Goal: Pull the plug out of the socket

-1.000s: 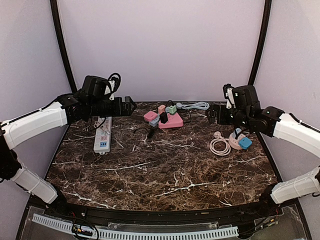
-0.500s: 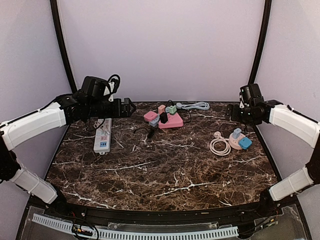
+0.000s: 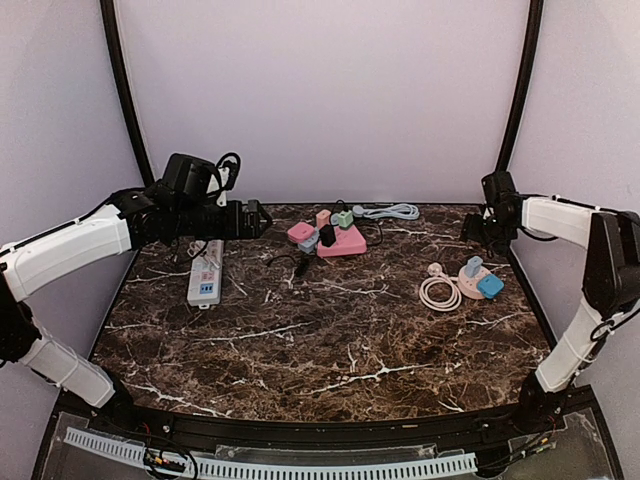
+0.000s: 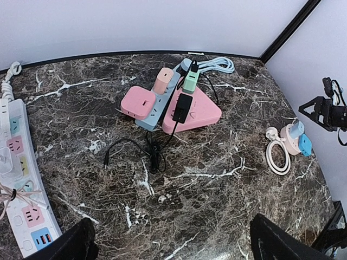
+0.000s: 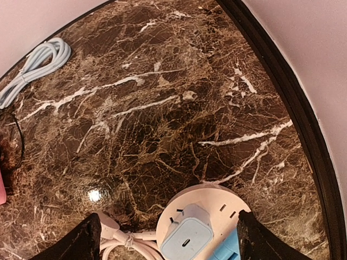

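A round pale pink socket (image 5: 230,202) lies at the right of the table, seen also as the round socket (image 3: 470,277). A light blue plug (image 5: 187,239) and a darker blue plug (image 5: 230,251) sit in it. My right gripper (image 5: 173,244) hovers open above it, a finger on each side, touching nothing. The right gripper (image 3: 482,227) is just behind the socket in the top view. My left gripper (image 3: 256,218) is open over the back left. A pink triangular socket (image 4: 201,112) holds a black plug (image 4: 183,108) and a green plug (image 4: 191,82).
A white power strip (image 3: 206,272) lies at the left. A blue-grey strip (image 4: 154,111) with a pink block (image 4: 136,103) and a peach plug (image 4: 161,81) leans on the pink socket. A loose black cable (image 4: 146,151), a light blue cable coil (image 3: 390,211) and a white cord coil (image 3: 438,292) lie around.
My right gripper has swung right, from over the table's back middle-right to the right edge above the round socket. The left gripper has barely moved.
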Tool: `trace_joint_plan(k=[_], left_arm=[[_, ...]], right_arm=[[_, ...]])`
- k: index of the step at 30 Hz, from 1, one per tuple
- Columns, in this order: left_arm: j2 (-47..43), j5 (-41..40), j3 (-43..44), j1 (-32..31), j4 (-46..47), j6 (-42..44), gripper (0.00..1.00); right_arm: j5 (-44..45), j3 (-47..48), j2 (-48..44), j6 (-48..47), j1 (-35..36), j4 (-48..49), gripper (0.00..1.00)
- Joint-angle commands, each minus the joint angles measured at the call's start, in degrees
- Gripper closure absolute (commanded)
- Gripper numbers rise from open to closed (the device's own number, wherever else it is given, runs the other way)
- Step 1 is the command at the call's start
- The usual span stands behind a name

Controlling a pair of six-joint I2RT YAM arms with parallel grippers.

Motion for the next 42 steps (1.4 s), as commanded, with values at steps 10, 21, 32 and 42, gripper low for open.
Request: trace_joint_plan(k=[10, 21, 32, 42], left_arm=[[-1.8, 0.6, 1.3, 0.2, -2.8, 0.0, 0.01], [-1.8, 0.6, 0.7, 0.2, -1.9, -0.2, 0.01], [-1.6, 0.8, 0.0, 0.2, -1.2, -1.1, 0.01], [-0.5, 2.1, -0.5, 0.2, 0.0, -2.3, 0.01]], right_arm=[[5.4, 1.8, 6.2, 9.2, 1.0, -3.0, 0.35], [4.4, 1.5, 9.5, 8.3, 3.1, -1.3, 0.5], [1.7, 2.5, 8.8, 5.0, 8.2, -3.0, 0.77], [-1.5, 0.8, 4.4, 4.4, 18.2, -4.4, 0.9]])
